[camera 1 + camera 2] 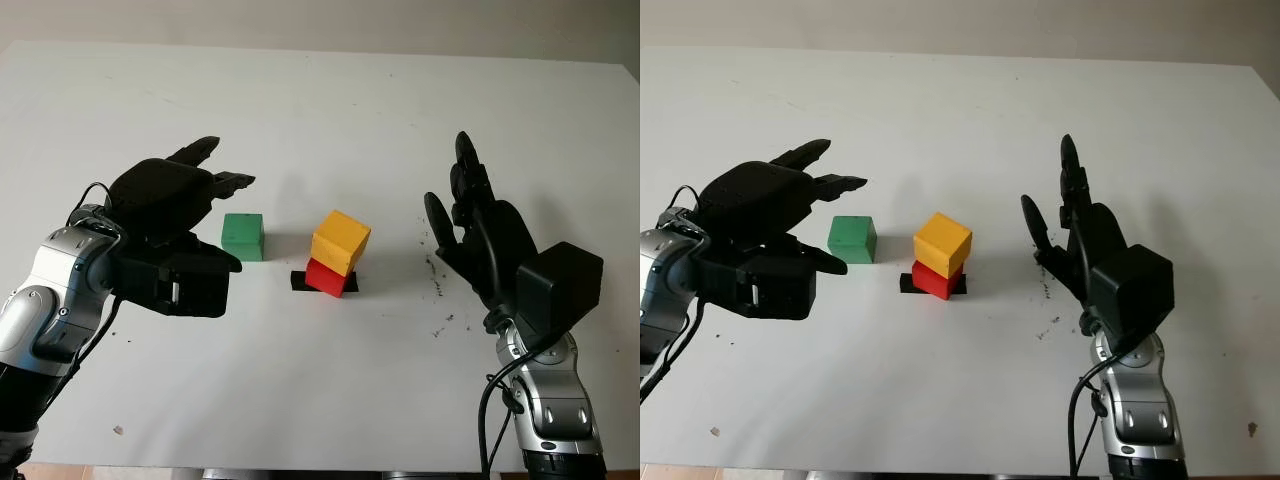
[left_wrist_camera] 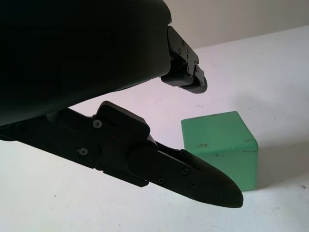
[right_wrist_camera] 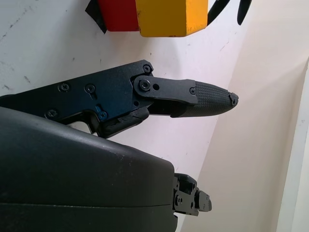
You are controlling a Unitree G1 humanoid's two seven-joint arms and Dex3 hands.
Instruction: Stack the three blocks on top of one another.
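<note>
Stack: yellow wooden cube (image 1: pixel 341 241) sits skewed atop red wooden cube (image 1: pixel 327 277), on a black square marker (image 1: pixel 300 281).
Loose block: green wooden cube (image 1: pixel 243 236) on white table (image 1: pixel 320 400), left of the stack.
Left hand (image 1: pixel 178 210): open, empty, just beside the green cube.
Right hand (image 1: pixel 480 225): open, empty, right of the stack.

green block (image 1: pixel 243 236) just beside left hand (image 1: pixel 185 215), open gap between | yellow block (image 1: pixel 341 241) on red block (image 1: pixel 326 276), apart from green | right hand (image 1: pixel 478 225) side: bare surface (image 1: pixel 330 390)

The robot's left hand (image 1: pixel 190 215) hovers open above the table, arm bent in from the lower left; the right hand (image 1: pixel 480 225), open, stands apparently edge-on, fingers pointing away, forearm rising from the lower right.
</note>
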